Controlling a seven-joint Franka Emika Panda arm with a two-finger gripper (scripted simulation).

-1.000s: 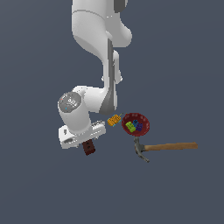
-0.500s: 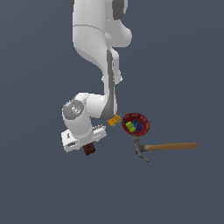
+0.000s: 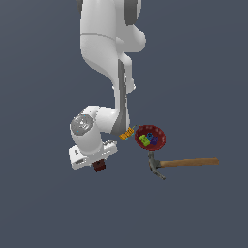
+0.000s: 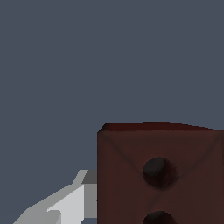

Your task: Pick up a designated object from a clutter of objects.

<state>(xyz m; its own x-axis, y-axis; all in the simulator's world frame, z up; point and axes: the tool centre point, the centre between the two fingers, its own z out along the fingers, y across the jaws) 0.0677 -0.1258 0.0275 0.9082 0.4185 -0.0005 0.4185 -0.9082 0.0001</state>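
the gripper [image 3: 99, 163] hangs under the white arm, and the dark red-brown brick [image 3: 99, 166] sits right at its tip. in the wrist view one pale finger [image 4: 72, 203] lies flat against the side of the brick [image 4: 159, 173], so the jaws look closed on it, narrowed to the brick's width; the other finger is hidden. the brick's face with two dark holes is turned to the wrist camera, the holes stacked in line; its long axis cannot be told. in the exterior view the orange ridged piece [image 3: 127, 133] lies at about 1 o'clock from the brick, the red bowl [image 3: 160, 131] beyond it, and the hammer [image 3: 186, 163] at 3 o'clock, well apart.
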